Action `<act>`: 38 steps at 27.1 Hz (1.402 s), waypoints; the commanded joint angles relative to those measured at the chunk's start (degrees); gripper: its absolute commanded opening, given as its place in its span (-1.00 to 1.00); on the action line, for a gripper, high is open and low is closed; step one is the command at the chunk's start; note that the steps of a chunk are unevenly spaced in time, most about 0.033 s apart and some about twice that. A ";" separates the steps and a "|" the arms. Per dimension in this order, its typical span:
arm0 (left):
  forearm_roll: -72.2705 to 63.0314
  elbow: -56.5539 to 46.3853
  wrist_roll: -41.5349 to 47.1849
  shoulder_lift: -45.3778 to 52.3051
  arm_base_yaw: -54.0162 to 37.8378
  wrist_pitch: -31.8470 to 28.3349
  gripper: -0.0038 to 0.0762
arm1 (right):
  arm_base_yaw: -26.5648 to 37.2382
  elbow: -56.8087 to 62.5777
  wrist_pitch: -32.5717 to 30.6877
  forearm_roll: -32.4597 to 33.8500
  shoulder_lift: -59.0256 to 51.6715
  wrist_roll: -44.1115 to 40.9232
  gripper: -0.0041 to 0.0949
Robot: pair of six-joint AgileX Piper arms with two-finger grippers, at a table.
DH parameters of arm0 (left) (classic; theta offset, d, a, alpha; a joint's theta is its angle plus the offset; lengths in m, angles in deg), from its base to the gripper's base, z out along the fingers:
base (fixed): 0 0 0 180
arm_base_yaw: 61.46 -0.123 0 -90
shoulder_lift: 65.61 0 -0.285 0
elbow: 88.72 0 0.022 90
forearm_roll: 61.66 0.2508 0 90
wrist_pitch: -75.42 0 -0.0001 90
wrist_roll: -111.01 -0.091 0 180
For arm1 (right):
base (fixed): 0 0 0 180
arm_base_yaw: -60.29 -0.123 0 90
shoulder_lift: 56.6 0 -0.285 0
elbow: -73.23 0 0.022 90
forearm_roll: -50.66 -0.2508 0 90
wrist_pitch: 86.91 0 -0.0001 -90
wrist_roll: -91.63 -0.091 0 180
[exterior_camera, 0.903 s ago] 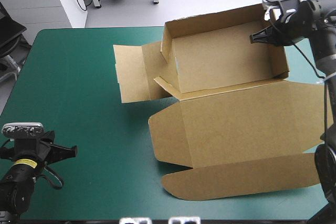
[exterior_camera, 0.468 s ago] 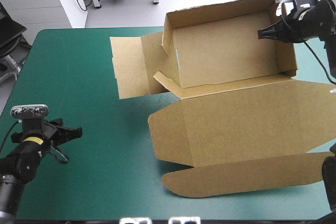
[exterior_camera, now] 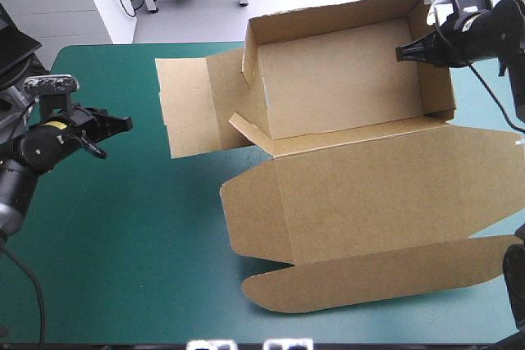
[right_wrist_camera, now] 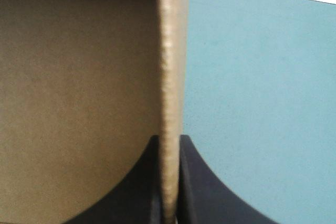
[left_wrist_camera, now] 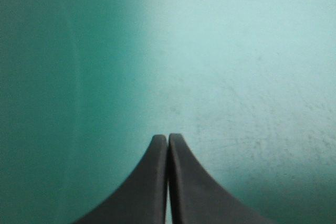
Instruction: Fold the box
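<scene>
Across the teal-green cover (exterior_camera: 123, 227) the box (exterior_camera: 344, 88), pinched by the right gripper (exterior_camera: 400, 53), is drawn within reach of the closed, empty left gripper (exterior_camera: 125, 123).

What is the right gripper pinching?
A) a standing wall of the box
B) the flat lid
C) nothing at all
A: the right wrist view shows the right gripper shut on an upright side wall of the box, with the wall's edge caught in it.
</scene>
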 commanded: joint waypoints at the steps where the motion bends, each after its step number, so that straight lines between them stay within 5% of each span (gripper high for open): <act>1: -15.62 5.15 -11.59 -5.21 -0.12 -0.74 -0.92 | 0.28 -1.78 -0.28 -2.95 -2.70 0.78 -0.96; 7: -48.65 6.45 -38.80 -14.74 -0.12 6.56 -0.92 | 0.28 -1.78 -0.28 -3.79 -2.70 0.90 -0.96; 15: -76.03 6.45 -53.51 -24.44 1.02 22.26 -0.93 | 0.28 -1.78 -0.28 -7.48 -2.70 3.71 -0.96; 29: -80.72 9.36 -56.62 -25.38 4.73 47.55 -0.93 | 0.28 -1.78 4.08 -8.10 -1.29 3.71 -0.95; 38: -80.72 12.44 -53.20 -22.91 9.99 47.57 -0.93 | -2.11 -1.66 4.75 -8.08 7.33 5.29 -0.95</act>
